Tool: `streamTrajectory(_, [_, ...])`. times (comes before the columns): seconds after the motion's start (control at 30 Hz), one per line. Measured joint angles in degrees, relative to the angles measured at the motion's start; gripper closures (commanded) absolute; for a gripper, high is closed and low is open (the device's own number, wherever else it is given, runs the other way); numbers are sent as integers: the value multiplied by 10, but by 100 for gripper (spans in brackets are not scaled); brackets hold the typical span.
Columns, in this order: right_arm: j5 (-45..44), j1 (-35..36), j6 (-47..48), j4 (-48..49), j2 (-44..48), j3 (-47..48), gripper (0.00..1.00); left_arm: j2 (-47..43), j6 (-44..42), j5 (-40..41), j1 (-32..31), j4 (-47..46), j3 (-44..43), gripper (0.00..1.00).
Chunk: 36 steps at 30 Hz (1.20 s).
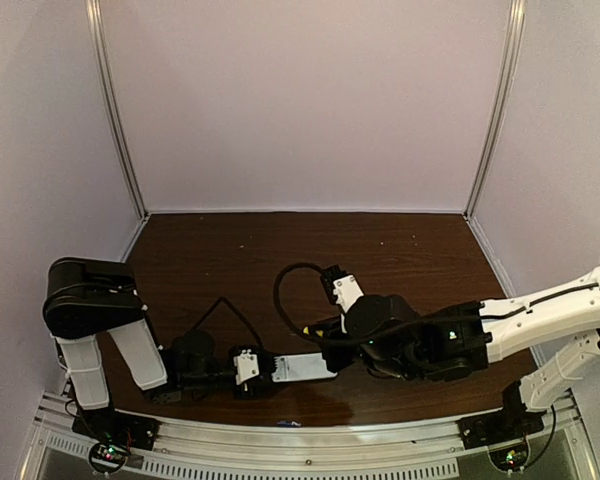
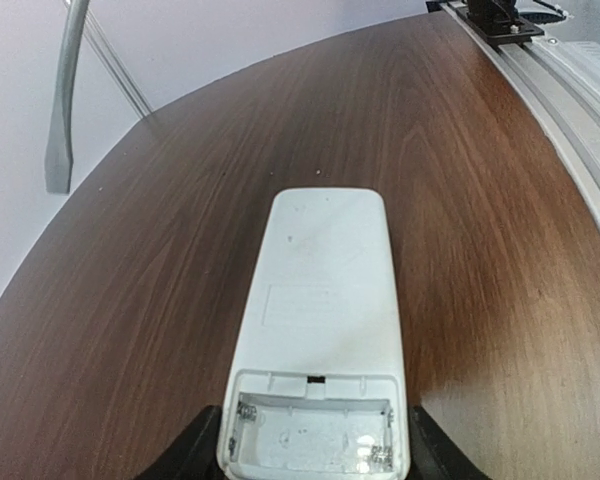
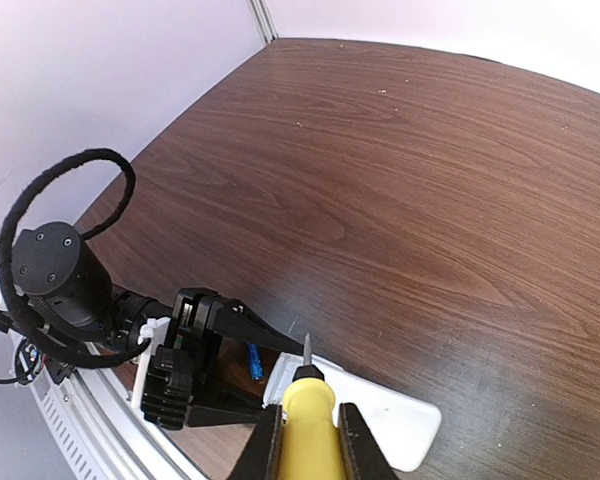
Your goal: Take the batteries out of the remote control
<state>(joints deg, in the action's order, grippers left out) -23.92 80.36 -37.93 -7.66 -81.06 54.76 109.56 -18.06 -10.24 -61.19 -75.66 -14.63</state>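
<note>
The desk (image 1: 280, 270) carries nothing of the task directly except one cell. The remote control (image 2: 325, 290) is held just above the desk's near edge, back side up. Its long axis runs from the left hand (image 1: 273, 368) toward the right arm. The left hand is partly open and clamped on the remote's sides at the battery-bay end. That bay is uncovered and looks empty. The right hand (image 3: 310, 445) is closed tight on the yellow-handled screwdriver (image 3: 308, 410), whose tip points at the remote's bay end. One of the batteries (image 3: 253, 362), blue, lies on the desk just beside the left hand. I cannot find the second.
</note>
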Motion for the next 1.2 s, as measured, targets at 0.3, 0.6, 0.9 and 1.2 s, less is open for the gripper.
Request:
streamTrajectory(0.3, [-30,0,-4,-4,46,-33,100,-44,22,45,0,4,14,100])
streamTrajectory(0.6, [-43,0,-11,-7,48,-37,100,-51,33,180,2,4,14,100])
streamTrajectory(0.9, [-46,0,-11,-7,29,-37,100,-50,97,277,61,4,15,100])
streamTrajectory(1.2, [-47,0,-11,-6,16,-37,100,-44,202,316,138,4,37,100])
